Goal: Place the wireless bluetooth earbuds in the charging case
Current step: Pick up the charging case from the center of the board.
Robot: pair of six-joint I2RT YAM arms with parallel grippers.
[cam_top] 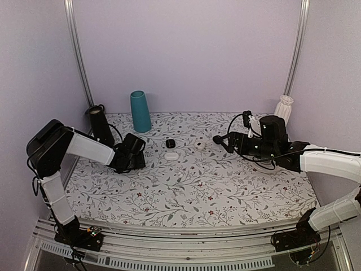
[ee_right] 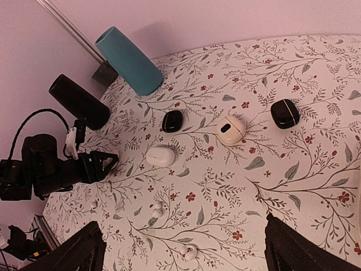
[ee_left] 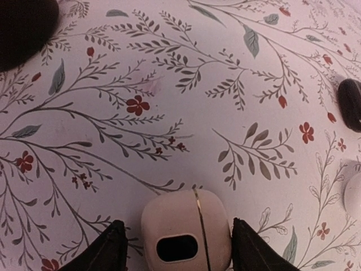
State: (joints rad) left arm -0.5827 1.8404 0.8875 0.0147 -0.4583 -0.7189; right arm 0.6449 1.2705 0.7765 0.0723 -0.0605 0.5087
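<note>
The charging case [ee_right: 161, 155], a glossy white oblong with its lid shut, lies mid-table [cam_top: 171, 156]; its edge shows in the left wrist view [ee_left: 355, 195]. Two tiny white earbuds [ee_right: 157, 209] [ee_right: 189, 252] lie loose on the floral cloth nearer the front. My left gripper [ee_left: 177, 243] is open, and its fingers flank a white round piece with a dark oval centre [ee_left: 186, 234]. The right finger touches this piece and the left finger stands a little apart from it. That gripper sits left of the case [cam_top: 131, 158]. My right gripper [ee_right: 180, 226] is wide open and empty, right of the case [cam_top: 225, 141].
A teal cup [cam_top: 140, 111] and a black cylinder [cam_top: 100, 124] stand at the back left. A black lump [ee_right: 172, 121] lies behind the case. A second white dark-centred piece [ee_right: 231, 130] and another black lump [ee_right: 285, 113] lie to its right. A white ribbed object [cam_top: 284, 107] stands back right.
</note>
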